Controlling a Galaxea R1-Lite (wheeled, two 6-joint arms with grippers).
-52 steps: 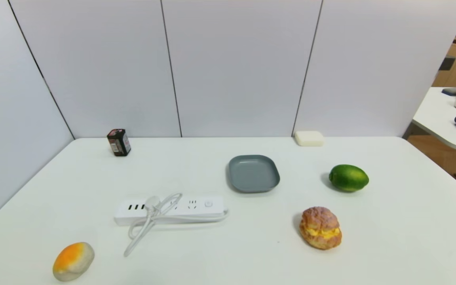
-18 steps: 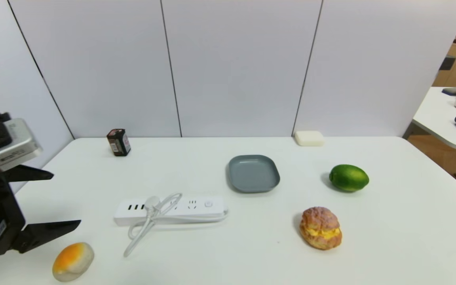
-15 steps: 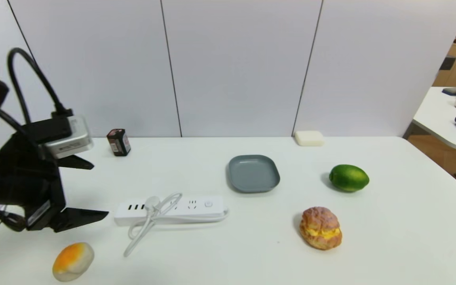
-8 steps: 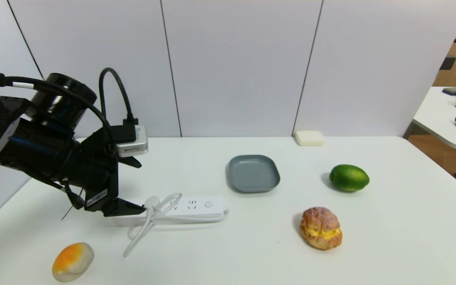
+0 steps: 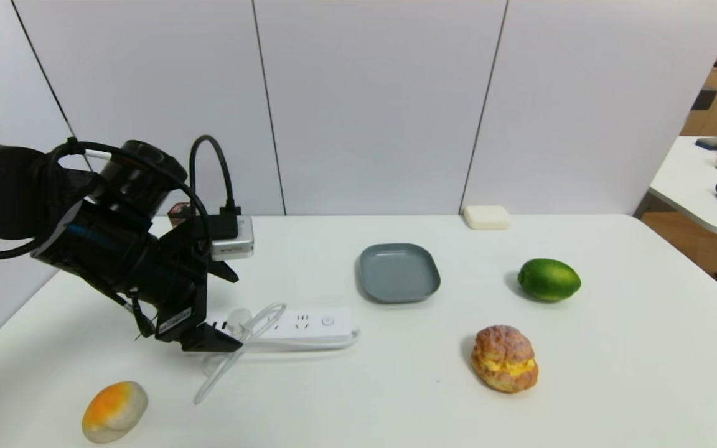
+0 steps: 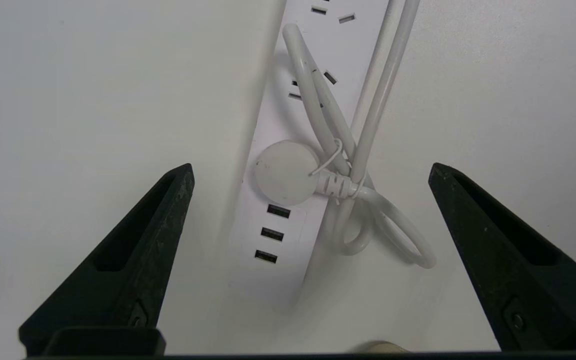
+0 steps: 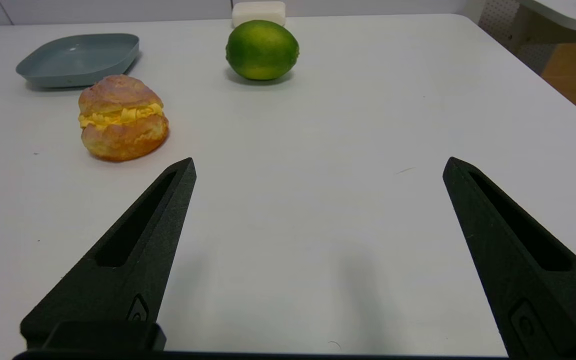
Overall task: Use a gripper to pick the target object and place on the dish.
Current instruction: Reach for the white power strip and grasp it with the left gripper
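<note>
The power strip (image 5: 302, 322) lies flat on the white table, long and white, with its bundled cord (image 5: 221, 367) looped over its left part. My left gripper (image 5: 234, 311) hovers open over the strip's left end. In the left wrist view the strip's USB end (image 6: 288, 240) and round plug (image 6: 283, 172) sit between the wide-apart fingers of the left gripper (image 6: 310, 167), which touch nothing. The grey-blue dish (image 5: 399, 272) stands empty to the right and farther back. My right gripper (image 7: 319, 162) is open over bare table, out of the head view.
A green lime (image 5: 549, 279) and a cream puff (image 5: 504, 358) lie right of the dish. A white soap-like block (image 5: 486, 217) sits at the back wall. An orange-and-white lump (image 5: 114, 410) is at front left. A small dark box (image 5: 175, 211) is mostly hidden behind the left arm.
The left arm came in from the left edge and swept right and down until its open gripper stood over the strip's left end. The objects on the table have stayed where they were.
</note>
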